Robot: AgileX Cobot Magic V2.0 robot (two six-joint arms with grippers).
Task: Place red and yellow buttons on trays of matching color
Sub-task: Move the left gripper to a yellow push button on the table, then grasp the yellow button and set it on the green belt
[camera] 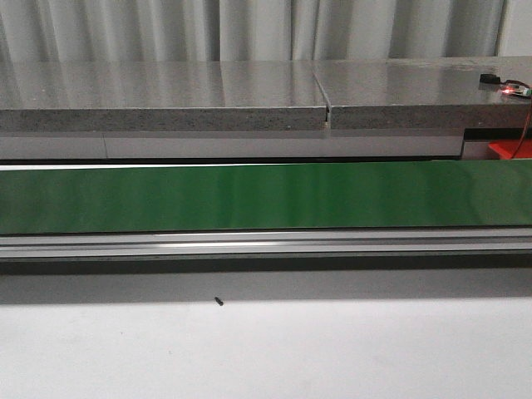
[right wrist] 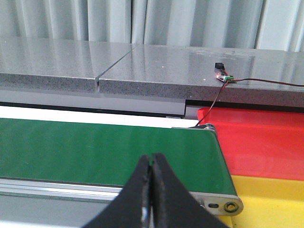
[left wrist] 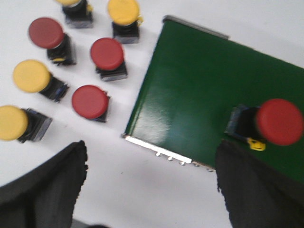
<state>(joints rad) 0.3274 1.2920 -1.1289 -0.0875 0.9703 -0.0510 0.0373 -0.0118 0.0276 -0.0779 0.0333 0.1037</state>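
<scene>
On the white table (left wrist: 142,190), off the belt's left end, loose buttons stand in a cluster: yellow ones (left wrist: 31,76) mixed with red ones (left wrist: 89,101), all caps up, none touching. The left gripper (left wrist: 151,185) hovers over the belt's end edge with its jaws wide and nothing between them. Just past that edge, a red button (left wrist: 278,122) stands upright on the green belt (left wrist: 199,90). Its long axis, cap to dark base, runs roughly upright from the belt, the cap on top and the base down. It is apart from both left fingers (left wrist: 251,190), one of which is near.

Farther along, the front view shows the belt bare through its middle. At its right end sit the red tray (right wrist: 256,142) and, nearer the robot, the yellow tray (right wrist: 270,199), both without buttons where visible. The right gripper (right wrist: 151,190) hangs before that end with jaws pressed together, holding nothing.

The step seems to be feeding buttons onto the belt. To do it well, I would set each one squarely on the belt, clear of the edge, and space them out so the right arm can take one at a time. That arm must spread its jaws before a button arrives; it may tip, so grip across the cap.
</scene>
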